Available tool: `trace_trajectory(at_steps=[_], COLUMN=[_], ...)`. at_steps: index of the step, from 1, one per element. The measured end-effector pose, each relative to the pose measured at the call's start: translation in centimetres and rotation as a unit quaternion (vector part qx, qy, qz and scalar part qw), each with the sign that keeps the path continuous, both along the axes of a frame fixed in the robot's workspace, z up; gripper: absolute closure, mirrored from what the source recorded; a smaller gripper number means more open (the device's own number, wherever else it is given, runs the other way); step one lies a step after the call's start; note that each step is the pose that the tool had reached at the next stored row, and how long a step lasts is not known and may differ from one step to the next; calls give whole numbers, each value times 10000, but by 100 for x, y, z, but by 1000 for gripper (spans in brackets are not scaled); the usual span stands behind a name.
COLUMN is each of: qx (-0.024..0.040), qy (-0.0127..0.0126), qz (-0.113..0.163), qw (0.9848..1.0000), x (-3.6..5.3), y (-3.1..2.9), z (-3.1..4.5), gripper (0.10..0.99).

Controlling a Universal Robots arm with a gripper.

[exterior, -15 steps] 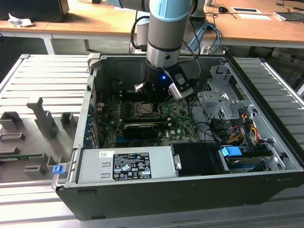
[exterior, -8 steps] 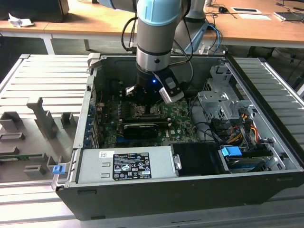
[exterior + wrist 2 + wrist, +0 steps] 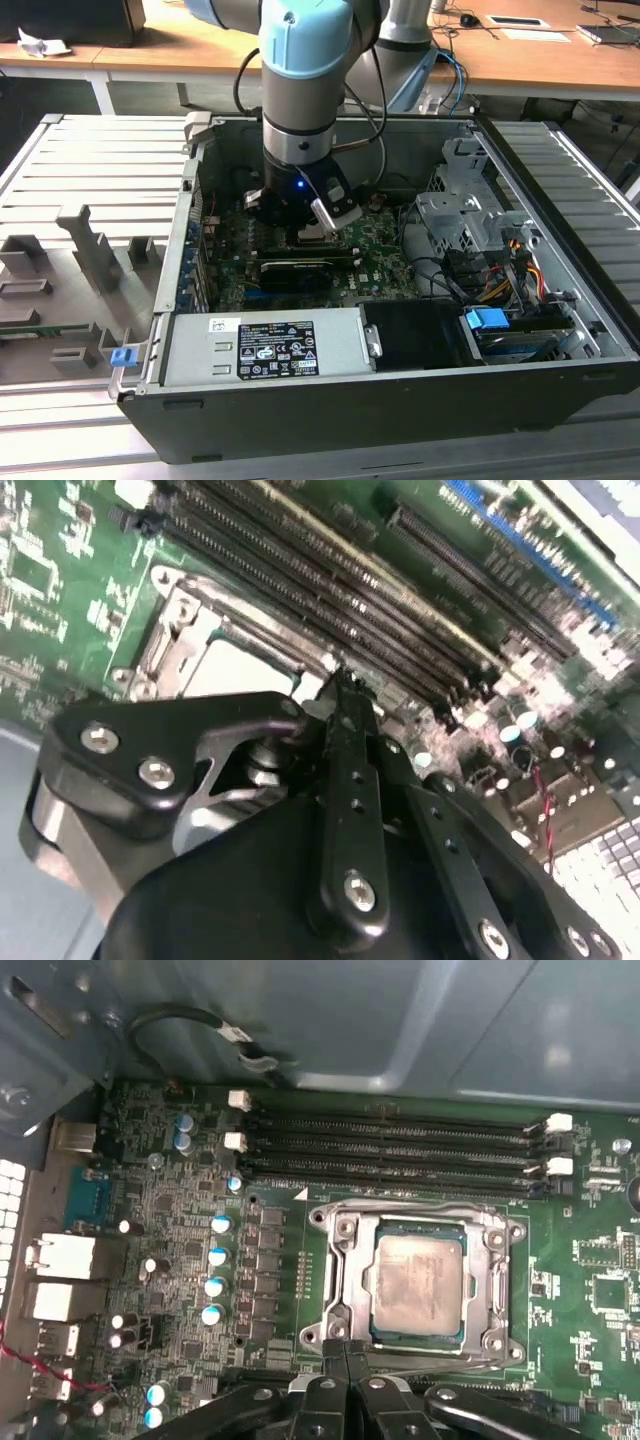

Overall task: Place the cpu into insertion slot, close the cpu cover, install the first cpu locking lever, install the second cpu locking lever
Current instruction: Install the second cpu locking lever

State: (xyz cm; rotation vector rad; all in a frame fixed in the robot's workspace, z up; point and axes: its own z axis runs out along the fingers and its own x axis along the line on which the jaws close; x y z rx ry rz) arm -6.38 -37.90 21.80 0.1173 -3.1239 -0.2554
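Fingertips of the gripper (image 3: pixel 345 1352) are pressed together, holding nothing, poised at the near edge of the insertion slot (image 3: pixel 347 1260). Just beyond those tips, the cpu (image 3: pixel 418 1282) lies flat, seated in the socket, framed by the silvery cpu cover (image 3: pixel 493 1272).

Count in the first wrist view: 1 cpu (image 3: pixel 418 1282) seated in 1 insertion slot (image 3: pixel 345 1290), 1 cpu cover (image 3: pixel 492 1250) lying closed, and 4 long memory slots (image 3: pixel 390 1150). The exterior view shows 1 computer case (image 3: pixel 330 410) and 1 gripper (image 3: pixel 300 215).
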Motion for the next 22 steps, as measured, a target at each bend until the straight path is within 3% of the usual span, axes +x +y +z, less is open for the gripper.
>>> trace_trajectory(at_steps=[4,11,13,16,18,20,22], qx=[40,233,276,336,373,410,520], qy=[0,0,1,1,-3,-3,-3], qz=[-3,-4,-5,-4,-3,-3,-3], qw=[10000,9997,9996,9994,9993,9992,9986], x=[0,-15,-30,-63,-135,-139,-138], y=[-49,-165,-171,-172,-172,-173,-172], z=[0,0,0,-112,-141,-158,-174], gripper=[980,980,980,980,980,980,980])
